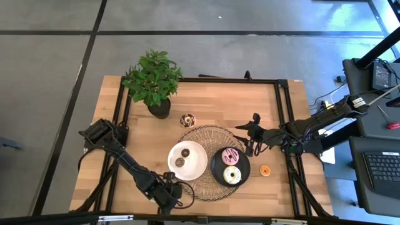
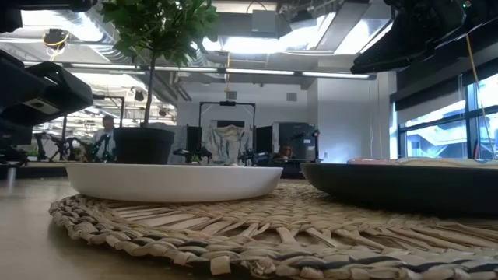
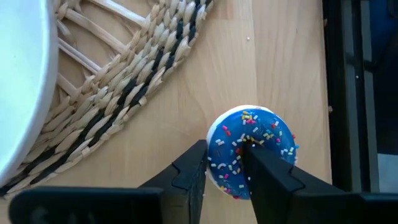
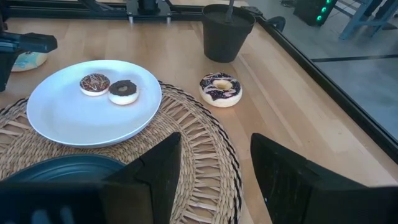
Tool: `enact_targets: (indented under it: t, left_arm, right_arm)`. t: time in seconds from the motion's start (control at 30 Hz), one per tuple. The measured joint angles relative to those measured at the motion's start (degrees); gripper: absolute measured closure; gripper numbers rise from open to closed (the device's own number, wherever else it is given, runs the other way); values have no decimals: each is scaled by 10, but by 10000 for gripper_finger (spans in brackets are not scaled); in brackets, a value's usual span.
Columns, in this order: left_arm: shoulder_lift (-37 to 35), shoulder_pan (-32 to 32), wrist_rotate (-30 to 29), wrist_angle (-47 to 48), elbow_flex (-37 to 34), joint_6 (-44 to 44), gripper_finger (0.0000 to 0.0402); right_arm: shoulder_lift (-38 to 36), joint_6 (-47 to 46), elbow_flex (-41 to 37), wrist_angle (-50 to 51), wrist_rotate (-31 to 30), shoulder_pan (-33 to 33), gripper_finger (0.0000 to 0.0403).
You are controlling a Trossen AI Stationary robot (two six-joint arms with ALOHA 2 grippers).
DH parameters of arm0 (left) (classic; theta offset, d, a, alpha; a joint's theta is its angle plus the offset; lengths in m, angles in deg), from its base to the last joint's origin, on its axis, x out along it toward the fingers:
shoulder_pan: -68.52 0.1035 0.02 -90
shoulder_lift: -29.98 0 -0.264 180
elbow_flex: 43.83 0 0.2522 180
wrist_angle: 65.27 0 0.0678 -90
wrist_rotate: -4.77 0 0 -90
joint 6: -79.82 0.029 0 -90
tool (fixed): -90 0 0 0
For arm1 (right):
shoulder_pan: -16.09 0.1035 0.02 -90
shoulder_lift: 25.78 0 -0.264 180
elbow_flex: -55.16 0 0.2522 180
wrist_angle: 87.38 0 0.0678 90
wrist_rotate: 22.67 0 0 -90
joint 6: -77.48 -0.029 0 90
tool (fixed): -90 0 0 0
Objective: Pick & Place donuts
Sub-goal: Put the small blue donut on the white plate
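My left gripper (image 1: 170,195) is near the table's near edge, closing on a blue-iced donut with sprinkles (image 3: 261,134); it also shows in the right wrist view (image 4: 28,60). My right gripper (image 1: 249,139) is open and empty over the woven mat's right side. Two small chocolate donuts (image 1: 182,157) lie on the white plate (image 1: 200,156). A pink donut (image 1: 230,156) and a cream donut (image 1: 232,175) lie on the black plate (image 1: 215,169). A chocolate-iced donut (image 1: 187,120) and a tiny orange one (image 1: 265,170) lie on the table. My left gripper is closing on the blue donut's ring on its left side (image 3: 227,165) in the left wrist view, one finger (image 3: 264,168) reaching to the hole and the other (image 3: 193,168) outside the rim. The fingers come from above, pointing down. Whether the donut rests on the wood or is lifted, I cannot tell.
The round woven mat (image 1: 212,134) lies under both plates at the table's middle. A potted plant (image 1: 153,78) stands at the far left; its pot shows in the right wrist view (image 4: 228,31). Black frame rails (image 1: 281,106) run along the table's sides.
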Motion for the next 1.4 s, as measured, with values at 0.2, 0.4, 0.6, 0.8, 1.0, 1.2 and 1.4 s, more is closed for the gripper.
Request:
enact_targets:
  t: [0.2,0.4,0.6,0.8,1.0,1.2,1.4]
  left_arm:
    - [-14,3,29,4,0,1,345]
    - [-53,17,22,17,0,24,392]
    - [-98,55,-111,21,0,103,384]
    - [-109,131,-168,32,0,105,390]
    - [-78,191,-82,49,0,87,389]
    - [-57,207,-66,50,0,91,387]
    - [-43,210,-65,56,0,91,386]
  right_arm:
    - [0,0,0,0,0,0,208]
    - [0,7,0,0,0,0,208]
    - [0,14,0,-2,-1,0,208]
    - [0,14,0,-2,-2,0,208]
    - [0,27,0,-2,-2,0,208]
    - [0,29,0,-1,-10,0,208]
    - [0,30,0,-1,-10,0,208]
